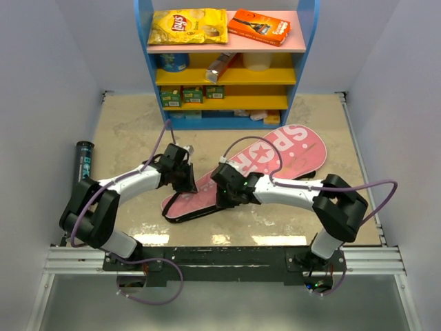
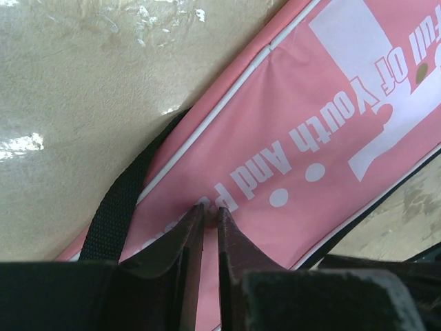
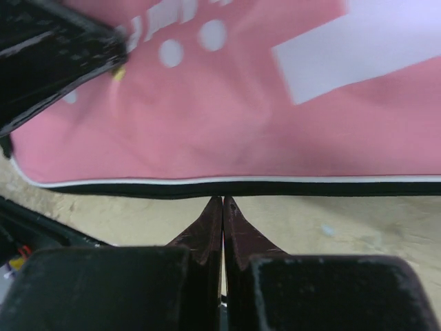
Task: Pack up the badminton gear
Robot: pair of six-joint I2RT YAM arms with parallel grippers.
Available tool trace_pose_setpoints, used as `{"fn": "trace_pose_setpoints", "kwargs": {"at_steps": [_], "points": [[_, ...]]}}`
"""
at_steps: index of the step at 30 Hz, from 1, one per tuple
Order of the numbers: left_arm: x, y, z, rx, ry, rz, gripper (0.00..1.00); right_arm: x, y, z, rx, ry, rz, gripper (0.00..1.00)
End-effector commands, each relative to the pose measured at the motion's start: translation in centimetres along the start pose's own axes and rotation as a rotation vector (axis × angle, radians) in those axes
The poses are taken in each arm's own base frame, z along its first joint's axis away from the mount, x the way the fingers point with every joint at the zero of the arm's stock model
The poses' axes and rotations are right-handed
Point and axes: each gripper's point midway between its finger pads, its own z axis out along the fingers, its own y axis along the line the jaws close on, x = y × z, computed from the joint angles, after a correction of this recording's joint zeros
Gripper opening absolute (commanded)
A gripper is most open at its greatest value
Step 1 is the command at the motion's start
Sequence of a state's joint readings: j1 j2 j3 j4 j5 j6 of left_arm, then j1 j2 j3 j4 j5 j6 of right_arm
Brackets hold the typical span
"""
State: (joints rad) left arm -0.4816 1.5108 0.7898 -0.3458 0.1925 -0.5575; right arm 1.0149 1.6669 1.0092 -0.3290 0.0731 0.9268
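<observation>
the pink bag lies flat and slantwise across the middle of the tabletop, its wide round head, lettered sport in white, toward the far right corner and its narrow handle end toward the near left. a black strap runs along the bag's long side at the narrow end, flat on the tabletop. the left gripper is bent in over the narrow end; in the left wrist view its jaws stand only a thin slit apart, the tips pressed on the pink cloth with a small nip of it caught between them, just beside the white lettering. the right gripper reaches in from the other side, at the bag's edge that faces the near edge of the tabletop; its jaws are pressed tight together with nothing between them, the tips right at the black and white piping of that edge, above bare tabletop. the long black tube lies at the left edge of the tabletop, well apart from the bag. at the far edge stands a blue shelf with a yellow crisp packet and an orange box on top.
</observation>
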Motion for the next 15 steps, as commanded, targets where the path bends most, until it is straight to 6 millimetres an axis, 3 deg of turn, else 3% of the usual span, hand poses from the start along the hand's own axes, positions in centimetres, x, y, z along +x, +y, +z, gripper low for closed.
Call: {"fn": "trace_pose_setpoints", "kwargs": {"at_steps": [1, 2, 3, 4, 5, 6, 8, 10, 13, 15], "points": [[4.8, 3.7, 0.6, -0.149, 0.143, -0.003, 0.18, -4.0, -4.9, -1.9, 0.134, -0.099, 0.106, 0.00], [4.5, 3.8, 0.4, -0.160, 0.132, -0.001, 0.18, -4.9, -5.9, -3.0, 0.124, -0.117, 0.139, 0.00], [4.2, 3.7, 0.2, -0.162, 0.119, 0.002, 0.18, -6.7, -8.7, -3.5, 0.155, -0.144, 0.214, 0.00], [3.9, 3.8, 0.0, -0.168, 0.110, 0.003, 0.18, -6.7, -10.8, -4.0, 0.185, -0.148, 0.230, 0.10], [3.4, 3.8, -0.3, -0.180, 0.098, 0.002, 0.18, -7.8, -12.0, -5.2, 0.194, -0.190, 0.252, 0.16], [2.8, 3.7, -0.8, -0.177, 0.075, 0.002, 0.18, -9.2, -14.6, -6.1, 0.243, -0.226, 0.306, 0.22], [1.2, 3.1, -2.0, -0.171, 0.026, -0.008, 0.18, -10.1, -18.0, -7.8, 0.347, -0.270, 0.334, 0.35], [-1.4, 1.1, -4.2, -0.113, -0.069, 0.005, 0.18, -11.2, -21.4, -9.7, 0.424, -0.303, 0.398, 0.38], [-3.6, -2.7, -7.1, 0.008, -0.144, 0.039, 0.19, -11.8, -25.7, -11.4, 0.513, -0.330, 0.477, 0.40], [-3.9, -5.2, -8.2, 0.100, -0.146, 0.060, 0.19, -11.9, -28.7, -12.5, 0.577, -0.341, 0.536, 0.40]]}}
